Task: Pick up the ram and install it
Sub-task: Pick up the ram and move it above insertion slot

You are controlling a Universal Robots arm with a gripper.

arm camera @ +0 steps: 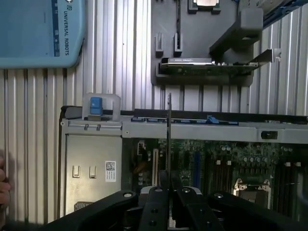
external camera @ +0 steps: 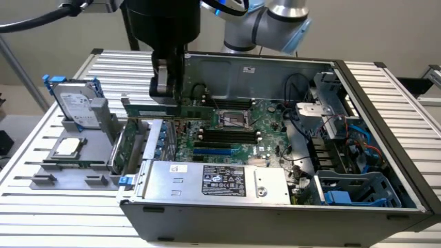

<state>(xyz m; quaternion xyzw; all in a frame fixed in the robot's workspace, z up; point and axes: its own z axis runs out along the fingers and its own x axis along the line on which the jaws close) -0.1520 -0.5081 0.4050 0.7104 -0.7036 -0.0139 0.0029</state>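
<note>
The ram (external camera: pixel 200 110) is a long, thin green stick held level above the left wall of the open computer case (external camera: pixel 386 129), as the exterior view shows it. My gripper (external camera: pixel 172 103) is shut on the stick near its middle and hangs straight down from the black wrist. In the wrist view the ram (arm camera: pixel 169 125) appears edge-on as a thin line running out from between the black fingers (arm camera: pixel 156 197). The stick hangs over the case wall. The black memory slots (external camera: pixel 227 135) lie on the motherboard beside the processor socket (external camera: pixel 233 119), lower and further toward the exterior view's right.
A grey fixture (external camera: pixel 69 165) on the slatted table holds a hard drive (external camera: pixel 74 103), a processor chip (external camera: pixel 69 147) and a tall green card (arm camera: pixel 207 65). The power supply (external camera: pixel 214 181) fills the case's near corner. Cables and a blue drive cage (external camera: pixel 351 191) crowd its right. A hand (arm camera: pixel 3 185) shows at the wrist view's edge.
</note>
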